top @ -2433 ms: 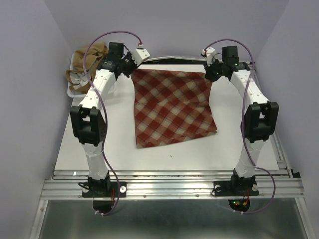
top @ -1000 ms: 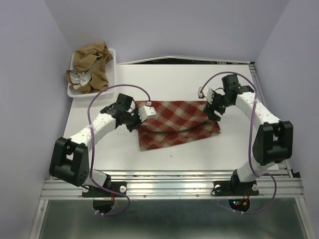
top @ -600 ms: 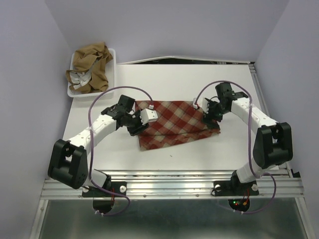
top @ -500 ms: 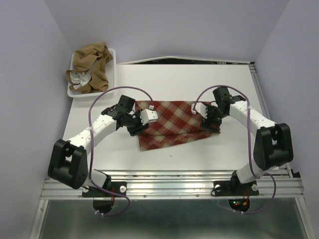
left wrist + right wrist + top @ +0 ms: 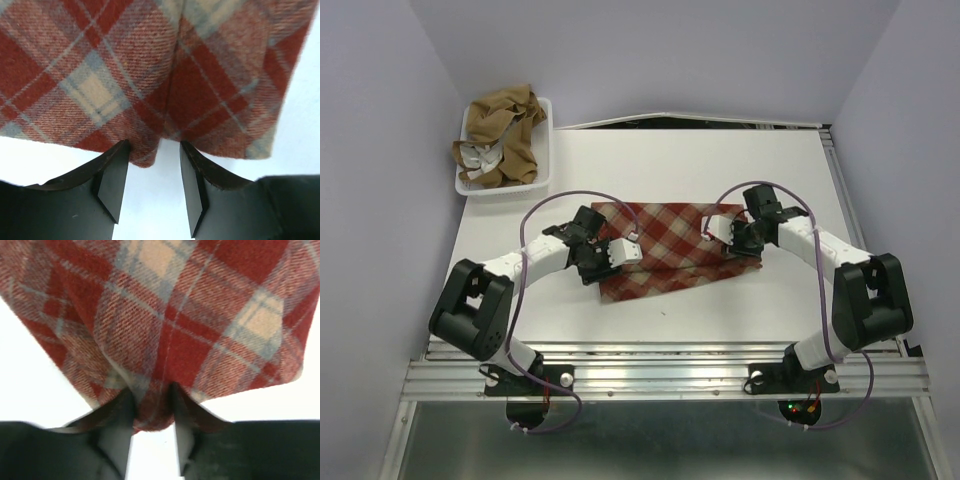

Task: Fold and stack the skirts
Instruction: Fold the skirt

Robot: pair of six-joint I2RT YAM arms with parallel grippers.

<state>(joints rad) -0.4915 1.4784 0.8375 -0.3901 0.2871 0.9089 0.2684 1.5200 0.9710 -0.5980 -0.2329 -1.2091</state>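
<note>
While the red-and-cream plaid cloth skirt [image 5: 670,250] is being laid doubled on the white table [image 5: 650,170], its right corner is about to be pinched by the right gripper [image 5: 152,392]; the left gripper [image 5: 154,145] is still being closed, so the fold could be dragged askew.

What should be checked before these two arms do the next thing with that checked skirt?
1. Right gripper holds the plaid skirt: not ok yet, its fingers are still closing on the cloth.
2. Left gripper holds it too: not ok, its fingers are still closing with only a cloth tip between them.
3. Folded edges matched: not ok, a strip of the lower layer shows along the near side.
4. Fold lies smooth underneath: cannot tell, the top layer hides it.
5. Tan skirts out of the way: ok, they lie heaped in the white tray at the far left corner.
</note>
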